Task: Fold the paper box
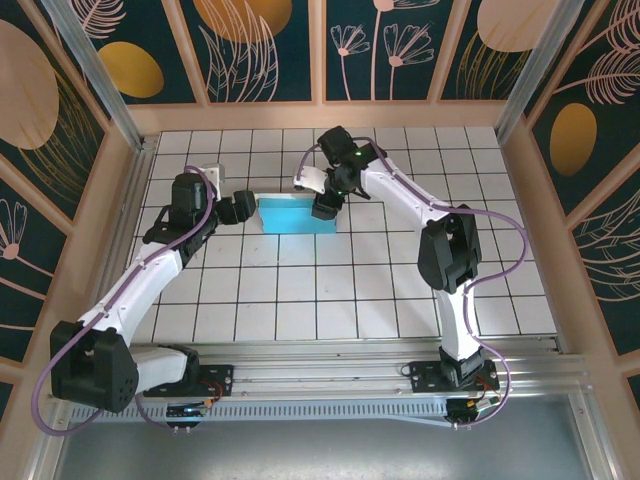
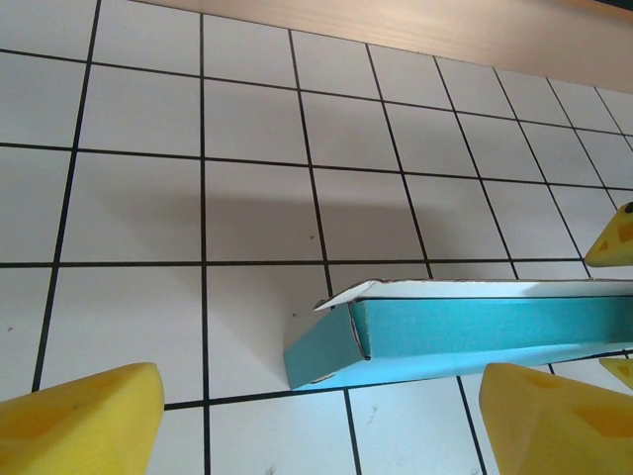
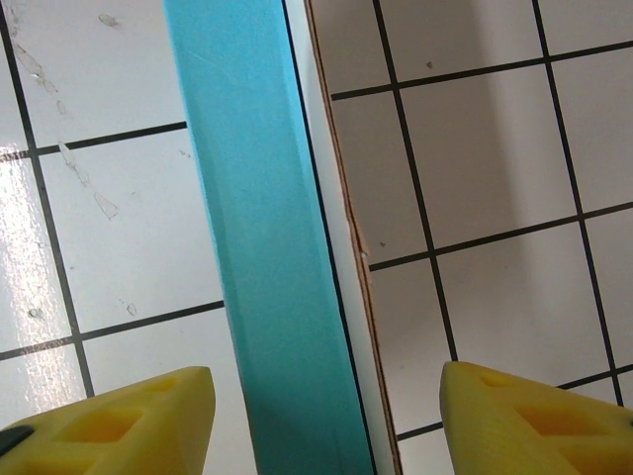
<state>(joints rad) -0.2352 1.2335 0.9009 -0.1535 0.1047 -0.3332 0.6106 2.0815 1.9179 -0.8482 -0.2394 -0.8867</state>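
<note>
paper box (image 1: 292, 216) lying on tiled table (image 1: 300, 290) | left gripper (image 1: 248, 207) spread wide, just beside its left end | right gripper (image 1: 326, 210) unclenched, astride a wall at its right end

the left arm (image 1: 150, 275) reaches from its base at 7 o'clock toward 12, the left end effector (image 1: 248, 206) pointing to 3 o'clock, fingers (image 2: 89, 421) spread wide. the right arm (image 1: 400, 195) folds back toward 9 o'clock, the right end effector (image 1: 326, 207) pointing down, jaws apart.

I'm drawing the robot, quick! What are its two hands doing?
Left gripper: open, holding nothing, facing the thin blue-and-white card box.
Right gripper: open, either side of that box's wall, not squeezing.
</note>
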